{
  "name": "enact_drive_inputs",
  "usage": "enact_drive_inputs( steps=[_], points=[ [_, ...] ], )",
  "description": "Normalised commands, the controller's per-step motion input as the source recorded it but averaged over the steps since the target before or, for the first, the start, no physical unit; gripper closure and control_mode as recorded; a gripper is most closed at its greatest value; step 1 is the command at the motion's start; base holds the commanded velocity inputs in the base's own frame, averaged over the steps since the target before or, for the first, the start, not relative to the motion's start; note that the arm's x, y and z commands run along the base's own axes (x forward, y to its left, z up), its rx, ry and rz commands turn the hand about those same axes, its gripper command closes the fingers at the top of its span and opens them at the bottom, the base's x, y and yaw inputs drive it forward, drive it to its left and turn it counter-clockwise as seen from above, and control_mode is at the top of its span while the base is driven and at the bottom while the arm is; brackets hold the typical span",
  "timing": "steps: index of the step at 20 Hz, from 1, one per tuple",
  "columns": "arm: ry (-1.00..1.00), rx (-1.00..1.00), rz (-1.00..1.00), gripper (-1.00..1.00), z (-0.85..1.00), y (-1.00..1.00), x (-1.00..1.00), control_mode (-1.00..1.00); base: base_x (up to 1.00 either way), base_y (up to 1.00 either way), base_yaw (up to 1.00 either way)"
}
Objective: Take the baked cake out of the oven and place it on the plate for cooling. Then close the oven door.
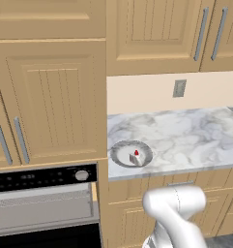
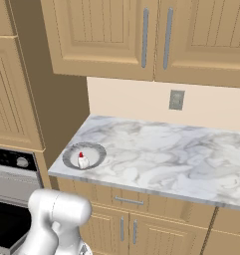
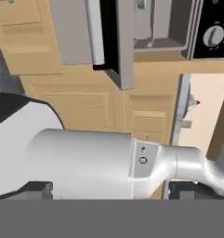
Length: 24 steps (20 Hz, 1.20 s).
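We see the baked cake [image 1: 135, 157] already sitting on the plate [image 1: 121, 152], a small pale wedge with a red topping, placed toward the plate's 4 o'clock side in the left base view. The plate rests on the marble tabletop [image 1: 185, 135] near its front left corner, close to the tall wooden cabinet [image 1: 50, 97] that stands beside it. In the right base view the cake [image 2: 82, 160] shows toward the front of the plate [image 2: 94, 152], and the plate lies at about 9 o'clock on the tabletop [image 2: 161, 149], well apart from the wall outlet [image 2: 177, 100] on the backsplash. The oven [image 1: 40, 177] sits below the tall cabinet, at 8 o'clock in the left base view, with its black control panel and a silver knob [image 1: 81, 175] above an open cavity showing grey inner walls. In the hand view, which is rolled to one side, the oven door [image 3: 111, 37] hangs open at 12 o'clock, its grey inner face and dark edge turned toward us, while the control panel with a knob [image 3: 212, 35] shows at 2 o'clock. The cake's red tip [image 3: 196, 102] peeks past the tabletop edge at 3 o'clock. The arm's white body covers the lower part of the hand view, and we cannot tell whether the claw is wide or narrow, since its tips are hidden there.
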Motion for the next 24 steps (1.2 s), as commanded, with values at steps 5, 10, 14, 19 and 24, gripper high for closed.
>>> enact_drive_inputs(
  steps=[5,10,14,19,24],
  points=[
    [-0.01,0.12,-0.01,-1.00,-0.52,-0.49,0.80,-1.00,0.00,0.00,0.00],
    [-0.11,0.17,0.00,-1.00,-0.42,-0.44,0.94,-1.00,0.00,0.00,0.00],
    [-0.21,0.20,0.03,-1.00,-0.34,-0.23,0.97,-1.00,0.00,0.00,0.00],
    [-0.26,0.19,0.06,-1.00,-0.06,-0.01,0.97,-1.00,0.00,0.00,0.00],
    [-0.21,0.15,0.03,-1.00,0.00,0.00,0.92,-1.00,0.00,0.00,0.00]
  ],
)
